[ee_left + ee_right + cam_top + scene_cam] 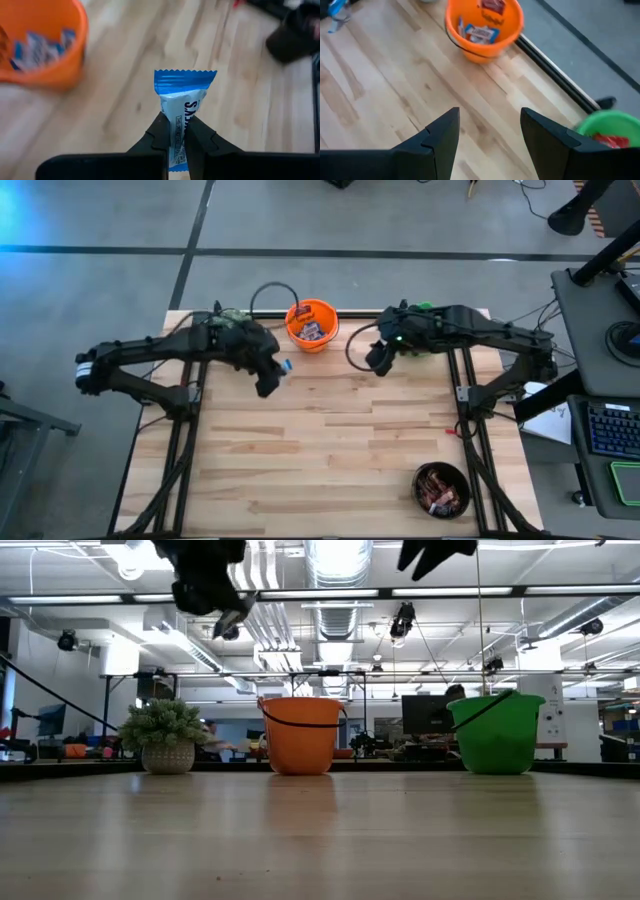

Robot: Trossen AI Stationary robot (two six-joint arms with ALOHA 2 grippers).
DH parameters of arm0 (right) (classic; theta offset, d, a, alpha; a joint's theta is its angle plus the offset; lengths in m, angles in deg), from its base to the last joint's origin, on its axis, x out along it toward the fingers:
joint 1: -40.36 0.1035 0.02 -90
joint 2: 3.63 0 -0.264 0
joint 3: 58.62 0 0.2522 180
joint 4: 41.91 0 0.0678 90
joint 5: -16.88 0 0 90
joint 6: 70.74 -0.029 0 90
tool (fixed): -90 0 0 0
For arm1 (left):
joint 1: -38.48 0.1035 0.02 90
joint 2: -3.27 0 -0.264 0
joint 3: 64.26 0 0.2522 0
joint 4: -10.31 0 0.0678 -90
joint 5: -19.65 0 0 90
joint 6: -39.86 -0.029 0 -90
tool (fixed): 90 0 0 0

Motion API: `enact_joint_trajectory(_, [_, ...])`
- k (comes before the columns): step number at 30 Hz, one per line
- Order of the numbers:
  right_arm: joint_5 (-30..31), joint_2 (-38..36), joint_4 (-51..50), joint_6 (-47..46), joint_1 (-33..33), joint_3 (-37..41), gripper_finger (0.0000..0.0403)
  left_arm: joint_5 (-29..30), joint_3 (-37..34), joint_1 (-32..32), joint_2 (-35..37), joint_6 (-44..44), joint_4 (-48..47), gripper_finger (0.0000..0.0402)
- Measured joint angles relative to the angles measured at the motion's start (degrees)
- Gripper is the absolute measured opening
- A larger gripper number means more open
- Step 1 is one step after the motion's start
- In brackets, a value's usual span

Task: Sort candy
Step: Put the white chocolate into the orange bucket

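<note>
High cam looks straight down, low cam level; both share orange bucket [312,324].

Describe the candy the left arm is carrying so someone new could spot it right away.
Start at the orange bucket at the table's far edge. Just to its left, the left gripper is shut on a blue-and-white bar, held above the wood. It is the only candy outside a container.

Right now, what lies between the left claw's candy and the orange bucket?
Only bare wooden tabletop separates blue-and-white candy from orange bucket, per the left wrist view.

Grey floor [100,290], ceiling ducts [335,570], desks [600,330]
</note>
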Motion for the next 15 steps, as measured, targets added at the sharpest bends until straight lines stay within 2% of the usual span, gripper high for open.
enact_joint_trajectory(6, [-0.4, 4.6, 11.2, 7.3, 1.2, 0.0, 0.0201, 0.9, 6.1, 2.6, 0.0, -3.1, 1.5, 0.0006])
enact_joint_trajectory(10, [-6.3, 6.4, 20.7, 8.7, 1.2, 0.0, 0.0201, 0.9, 10.7, 3.4, 0.0, -5.9, 2.8, 0.0006])
enact_joint_trajectory(15, [-7.5, 7.6, 31.5, 11.3, 1.2, 0.0, 0.0201, 0.8, 15.3, 3.5, 0.0, -8.5, 4.5, 0.0006])
